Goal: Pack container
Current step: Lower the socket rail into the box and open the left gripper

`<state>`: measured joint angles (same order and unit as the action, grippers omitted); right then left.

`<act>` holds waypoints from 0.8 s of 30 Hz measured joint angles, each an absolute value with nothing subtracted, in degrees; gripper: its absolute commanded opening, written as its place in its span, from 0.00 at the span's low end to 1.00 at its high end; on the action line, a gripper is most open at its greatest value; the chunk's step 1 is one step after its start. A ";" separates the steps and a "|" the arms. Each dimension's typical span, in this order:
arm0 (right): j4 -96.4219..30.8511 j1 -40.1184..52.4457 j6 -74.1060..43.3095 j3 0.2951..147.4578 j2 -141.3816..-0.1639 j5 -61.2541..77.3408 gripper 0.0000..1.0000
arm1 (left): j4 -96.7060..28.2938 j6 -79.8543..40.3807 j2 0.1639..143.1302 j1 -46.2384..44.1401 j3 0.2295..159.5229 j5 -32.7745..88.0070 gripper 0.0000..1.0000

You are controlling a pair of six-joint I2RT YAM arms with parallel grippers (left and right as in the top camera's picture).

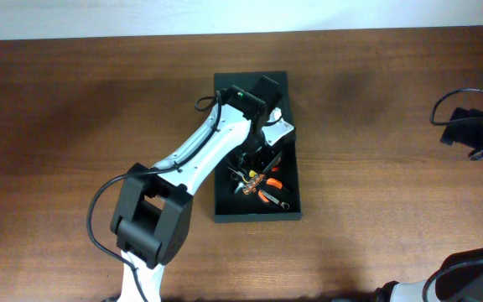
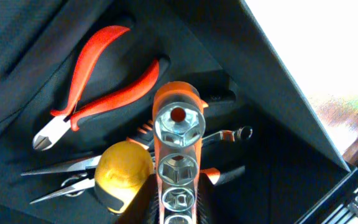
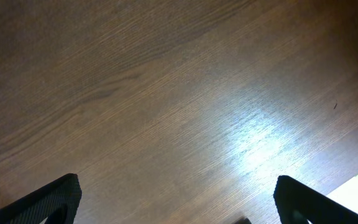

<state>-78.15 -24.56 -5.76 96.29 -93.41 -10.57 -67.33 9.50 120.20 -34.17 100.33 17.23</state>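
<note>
Overhead: one dark container (image 1: 225, 84) lies open at the middle of the worktop (image 1: 65, 101). The left arm (image 1: 204, 151) reaches from the lower left into it and hides much of the inside. A clump of orange-handled tools (image 1: 262, 191) shows in its lower half, too small to count. The right arm (image 1: 476, 126) sits at the right edge, well apart.

Left wrist: the left hand (image 2: 178, 208) grips one orange socket strip (image 2: 179, 99) showing three sockets. Below lie one pair of cutters (image 2: 98, 87), one pair of thin-nosed pliers (image 2: 61, 174), one yellow knob (image 2: 124, 171) and one small wrench (image 2: 229, 134), which cannot be told apart overhead.

Right wrist: only bare worktop, with the right hand (image 3: 179, 199) spread wide and holding nothing.
</note>
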 measured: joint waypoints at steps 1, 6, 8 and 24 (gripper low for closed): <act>-78.15 -24.56 -5.76 96.29 -93.41 -10.57 0.99 | -67.31 9.54 120.40 -34.20 100.33 17.28 0.39; -78.15 -24.56 -5.76 96.29 -93.41 -10.59 0.99 | -66.63 9.56 120.64 -34.28 100.33 17.69 0.93; -78.15 -24.56 -5.74 96.29 -93.41 -10.59 0.99 | -66.63 9.47 120.64 -34.28 100.33 17.78 0.94; -78.17 -24.56 -5.76 96.29 -93.38 -10.59 0.99 | -79.85 9.47 121.71 -32.01 139.68 12.67 0.99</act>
